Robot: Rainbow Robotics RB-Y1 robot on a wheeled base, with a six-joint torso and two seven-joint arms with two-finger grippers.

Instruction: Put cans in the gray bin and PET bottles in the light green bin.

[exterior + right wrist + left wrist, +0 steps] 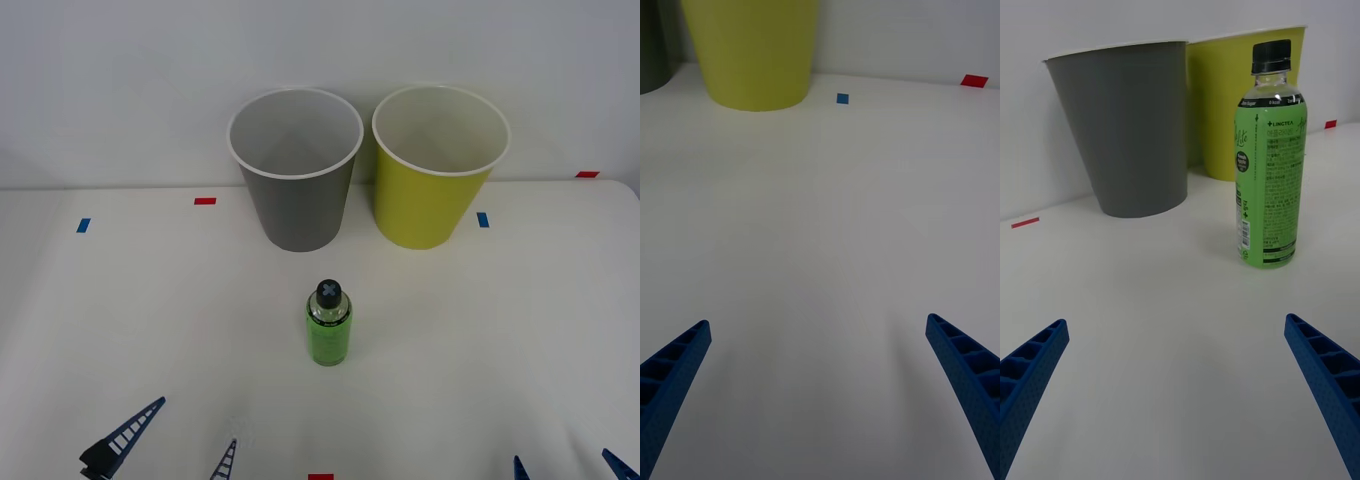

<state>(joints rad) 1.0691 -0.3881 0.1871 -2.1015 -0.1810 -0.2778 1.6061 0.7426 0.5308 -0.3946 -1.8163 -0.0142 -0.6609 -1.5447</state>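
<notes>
Left gripper [170,445] and right gripper [567,467] hang at the near edge, jaws apart and empty. Step in hand: approach. The bottle [328,322] stands upright mid-tabletop [520,330], well apart from the gray bin [296,195] and green bin [432,200] beyond. Next: straddle the bottle and close; open room all around.

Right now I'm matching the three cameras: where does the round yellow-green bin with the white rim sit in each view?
Front view: the round yellow-green bin stands upright at the table's back, right of centre.
Right wrist view: its lower body, at the upper left.
Left wrist view: partly hidden behind the green PET bottle.
Shared landmark: the gray bin directly beside it.
</notes>
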